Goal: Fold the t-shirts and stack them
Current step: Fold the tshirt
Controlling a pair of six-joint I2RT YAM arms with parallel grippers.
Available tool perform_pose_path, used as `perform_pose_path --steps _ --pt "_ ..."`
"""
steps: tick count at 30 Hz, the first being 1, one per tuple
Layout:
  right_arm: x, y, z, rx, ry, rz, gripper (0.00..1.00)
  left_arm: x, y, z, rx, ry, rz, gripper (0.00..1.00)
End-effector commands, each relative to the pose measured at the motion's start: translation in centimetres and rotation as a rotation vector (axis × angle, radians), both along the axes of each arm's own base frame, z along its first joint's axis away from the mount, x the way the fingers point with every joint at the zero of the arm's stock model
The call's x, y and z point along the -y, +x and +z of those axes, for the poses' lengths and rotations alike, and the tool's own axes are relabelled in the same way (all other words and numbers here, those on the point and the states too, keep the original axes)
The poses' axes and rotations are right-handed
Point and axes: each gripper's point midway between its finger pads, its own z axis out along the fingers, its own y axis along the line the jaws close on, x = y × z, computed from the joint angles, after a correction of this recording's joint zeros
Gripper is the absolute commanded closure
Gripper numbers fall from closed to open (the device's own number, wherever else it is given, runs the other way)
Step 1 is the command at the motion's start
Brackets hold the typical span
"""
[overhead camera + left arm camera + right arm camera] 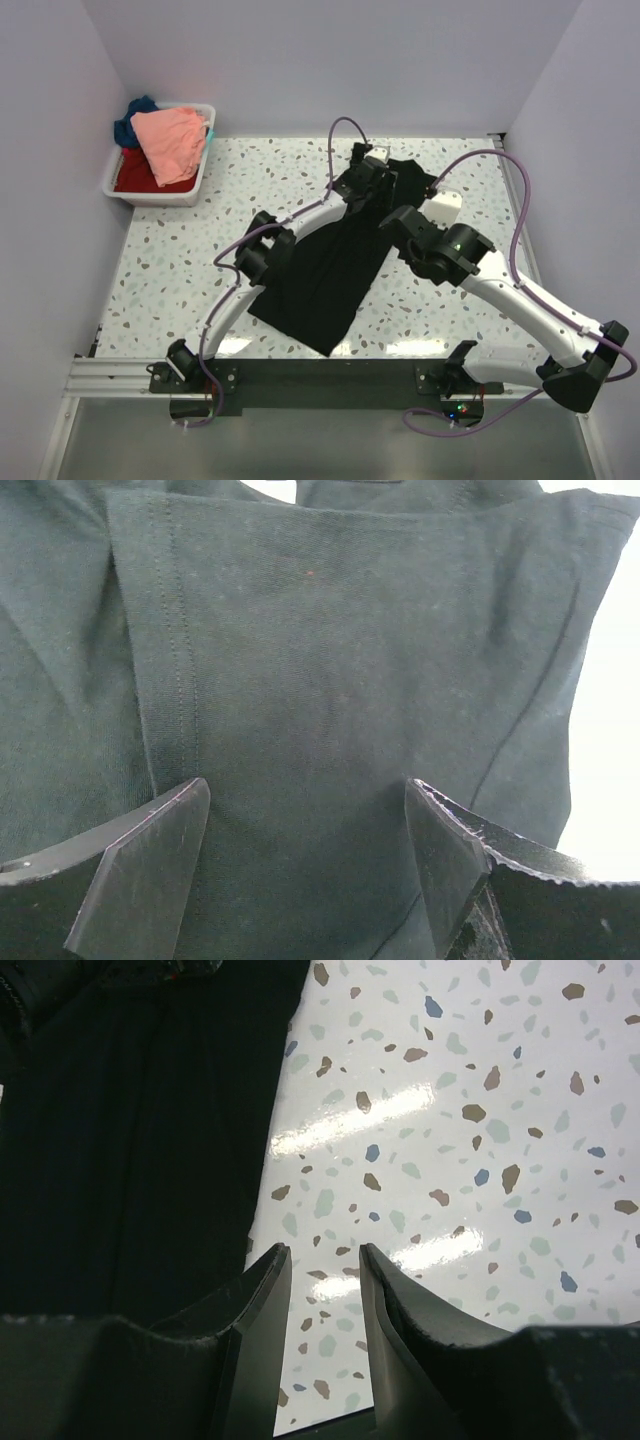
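Top external: black t-shirt (325, 275) mid-table, apparently part-folded into long strip. Salmon-pink shirt (172, 140), red shirt (135, 175), dark blue shirt (135, 110) heaped in white bin (118, 180), far-left corner. No stack yet. Left gripper (305, 820) wide, empty, over black cloth. Right gripper (325, 1290) narrow gap, empty, at shirt's right edge.

No legible text, no brand or number anywhere, black t-shirt (320, 290) cloth unmarked
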Motion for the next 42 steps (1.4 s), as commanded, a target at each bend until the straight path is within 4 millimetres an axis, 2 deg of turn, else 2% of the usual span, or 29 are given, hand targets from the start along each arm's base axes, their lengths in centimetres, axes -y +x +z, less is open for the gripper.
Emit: perform_pose_path --steps 1,10,18,23,26,28,29,31,32,33,35,36,37,38,39,42 --pt "-0.1 0.8 0.4 0.026 0.010 -0.003 0.62 -4.5 1.7 -2.0 0.015 0.144 0.208 0.16" --pt "-0.9 1.8 -0.2 0.001 0.008 0.028 0.61 -9.9 2.7 -2.1 0.032 0.243 0.441 0.16" --pt "-1.0 1.7 -0.8 -0.023 0.006 0.042 0.62 -16.2 3.9 -2.7 0.028 0.318 0.649 0.16" --pt "-1.3 1.7 -1.2 -0.041 0.005 0.053 0.62 -20.3 5.2 -3.2 -0.002 0.306 0.744 0.16" --pt "-1.6 1.8 -1.6 -0.055 0.001 0.066 0.62 -21.2 6.1 -3.2 -0.003 0.285 0.753 0.16" --pt "-1.9 1.9 -1.8 -0.064 0.000 0.081 0.62 -20.6 6.4 -3.0 -0.014 0.246 0.713 0.16" --pt "-2.1 2.0 -2.1 -0.075 -0.007 0.085 0.62 -20.0 7.3 -2.3 0.021 0.216 0.676 0.16" --pt "-2.5 2.2 -2.2 -0.080 -0.007 0.098 0.62 -18.3 7.7 -0.9 0.038 0.149 0.586 0.16" --pt "-2.6 2.3 -2.3 -0.083 -0.010 0.102 0.62 -17.5 8.5 0.5 0.085 0.120 0.550 0.16" --pt "-2.9 2.6 -2.5 -0.085 -0.012 0.111 0.62 -16.8 8.6 1.5 0.100 0.094 0.510 0.15" --pt "-3.4 2.9 -2.7 -0.083 -0.004 0.124 0.62 -16.2 9.1 4.9 0.167 0.065 0.469 0.15" --pt "-3.6 3.1 -3.1 -0.092 -0.009 0.132 0.62 -16.2 9.2 6.0 0.189 0.060 0.465 0.15" --pt "-3.8 3.2 -3.2 -0.095 -0.010 0.141 0.62 -16.4 9.3 8.4 0.225 0.049 0.462 0.14" --pt "-4.4 3.4 -3.4 -0.090 0.005 0.153 0.62 -16.6 9.2 9.5 0.242 0.049 0.461 0.14" --pt "-4.6 3.6 -3.7 -0.096 0.001 0.162 0.62 -16.8 9.1 11.7 0.268 0.038 0.465 0.13" --pt "-5.7 4.3 -4.2 -0.092 0.024 0.193 0.62 -17.9 8.2 14.3 0.293 0.064 0.476 0.11"
